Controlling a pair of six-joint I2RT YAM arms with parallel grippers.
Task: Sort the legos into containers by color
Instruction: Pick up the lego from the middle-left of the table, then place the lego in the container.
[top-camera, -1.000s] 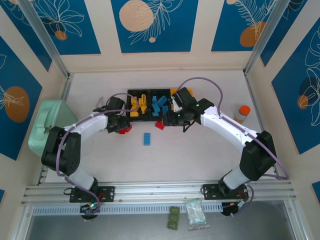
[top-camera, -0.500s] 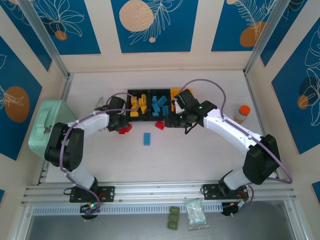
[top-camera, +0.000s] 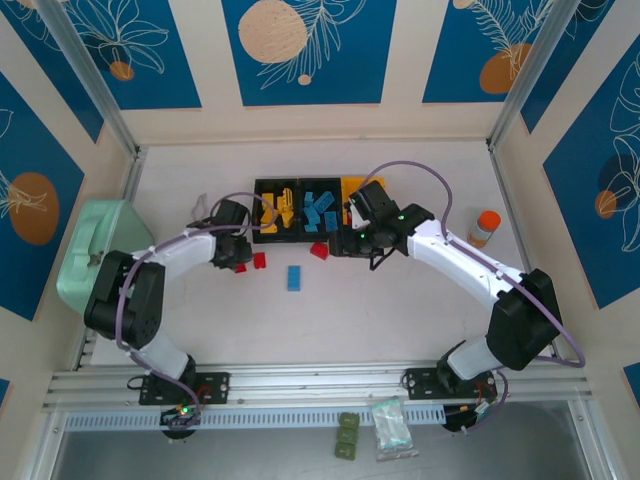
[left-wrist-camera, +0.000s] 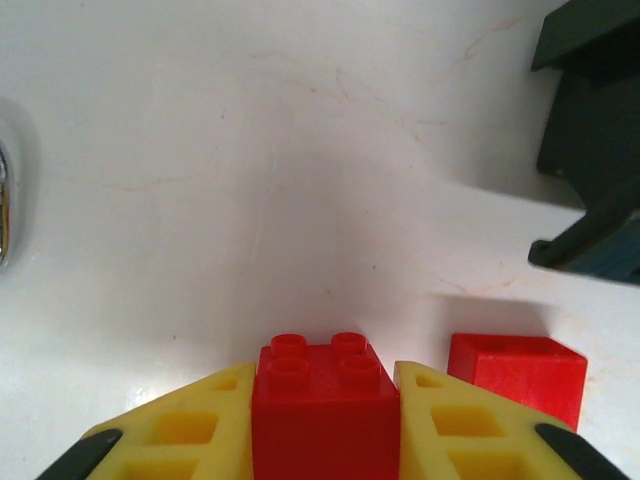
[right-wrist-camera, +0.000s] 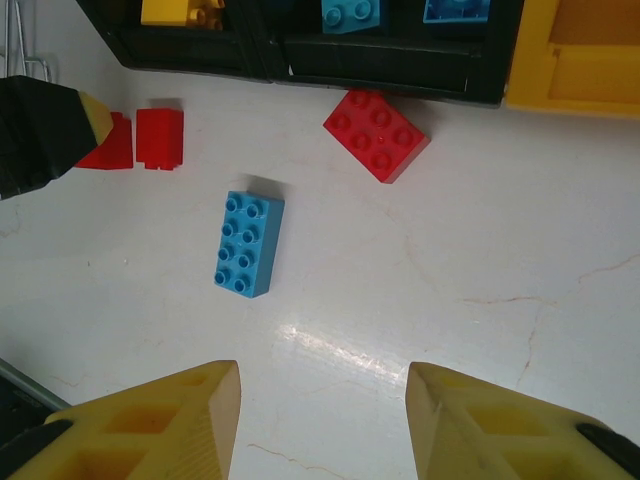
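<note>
Left tool (left-wrist-camera: 325, 405) grips a small red studded plastic brick (left-wrist-camera: 320, 372) tightly; right tool (right-wrist-camera: 325, 415) hangs open and empty.

We are seeing a mint-green lidded plastic box (top-camera: 95, 245) sitting at the left edge of the white tabletop (top-camera: 400, 310), and a small bottle with an orange cap (top-camera: 485, 227) standing upright near the right wall. Below the aluminium rail (top-camera: 320, 378), a clear plastic bag (top-camera: 391, 428) is lying just beside a small green lumpy piece (top-camera: 347, 437), while blue leaf-patterned wall panels (top-camera: 300, 50) are enclosing the space
</note>
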